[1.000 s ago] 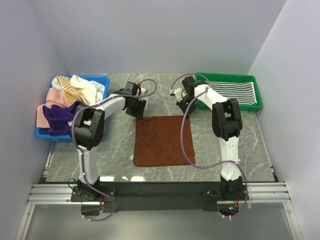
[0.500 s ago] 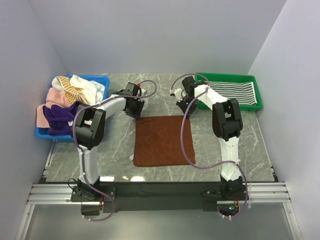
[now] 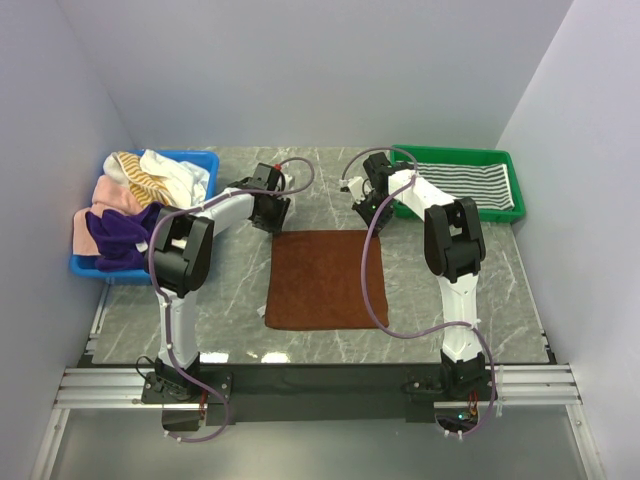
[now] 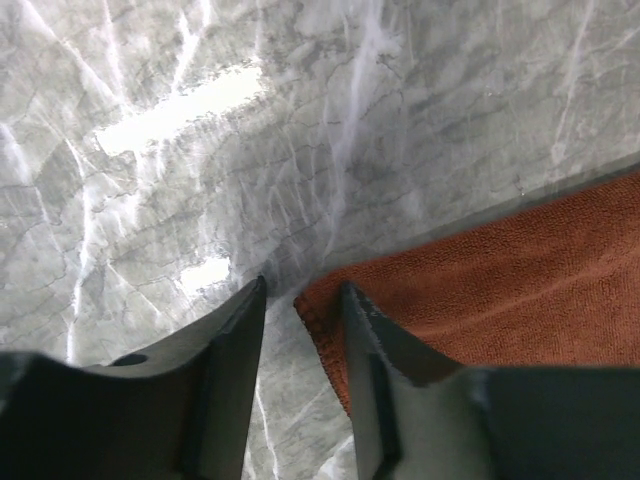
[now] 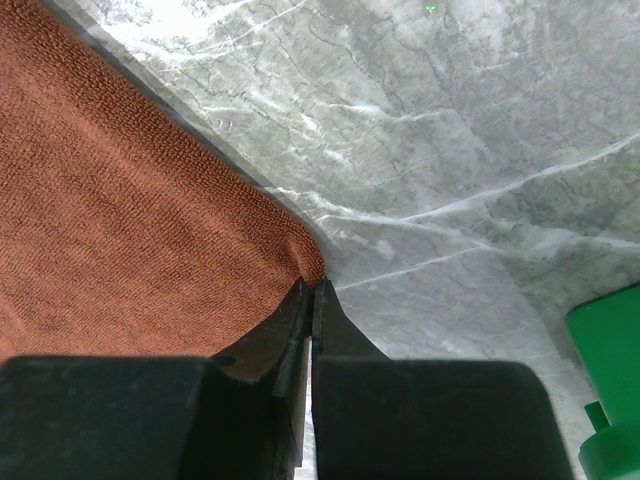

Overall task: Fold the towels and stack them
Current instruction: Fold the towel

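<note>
Grey veined marble tabletop (image 3: 510, 290) carries a square brown terry towel (image 3: 322, 280), lying flat between my two arms. My left claw (image 4: 302, 290) is spread, with one dark finger at each side of the towel's far left corner. My right claw (image 5: 311, 286) is pressed together at the far right corner; whether it nips the cloth, I cannot tell.

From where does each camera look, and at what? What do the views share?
Top external: above and behind, looking down on the table; left arm and right arm show.
Left wrist: on left arm, facing a corner of the brown towel; left claw open.
Right wrist: on right arm, facing another corner; right claw shut on it.
All share the brown towel.
</note>
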`<action>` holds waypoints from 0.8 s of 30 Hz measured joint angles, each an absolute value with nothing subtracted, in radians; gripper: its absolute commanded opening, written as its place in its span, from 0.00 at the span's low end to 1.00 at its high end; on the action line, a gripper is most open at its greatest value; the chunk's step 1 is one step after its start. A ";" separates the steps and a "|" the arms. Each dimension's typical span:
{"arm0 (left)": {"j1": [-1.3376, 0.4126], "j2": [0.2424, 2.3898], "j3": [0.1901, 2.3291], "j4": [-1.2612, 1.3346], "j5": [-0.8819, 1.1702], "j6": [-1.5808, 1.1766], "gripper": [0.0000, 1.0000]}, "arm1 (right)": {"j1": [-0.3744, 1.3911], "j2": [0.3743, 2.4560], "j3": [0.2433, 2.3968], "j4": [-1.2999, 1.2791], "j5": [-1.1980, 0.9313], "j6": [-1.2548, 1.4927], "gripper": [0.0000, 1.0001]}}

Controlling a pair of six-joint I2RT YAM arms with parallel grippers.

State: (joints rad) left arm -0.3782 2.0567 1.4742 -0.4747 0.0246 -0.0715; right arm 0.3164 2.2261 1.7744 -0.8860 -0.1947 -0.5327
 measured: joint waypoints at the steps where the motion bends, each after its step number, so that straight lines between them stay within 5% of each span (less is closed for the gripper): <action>1: -0.378 2.057 1.474 -0.475 0.023 -0.072 0.44 | 0.316 2.226 1.774 -0.886 -0.194 -0.532 0.00; 24: -0.370 2.056 1.504 -0.489 0.054 -0.065 0.46 | 0.316 2.224 1.772 -0.879 -0.179 -0.532 0.00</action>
State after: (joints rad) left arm -0.3698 2.0563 1.5040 -0.4889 0.0540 -0.0650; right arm 0.3164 2.2242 1.7721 -0.8791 -0.1791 -0.5320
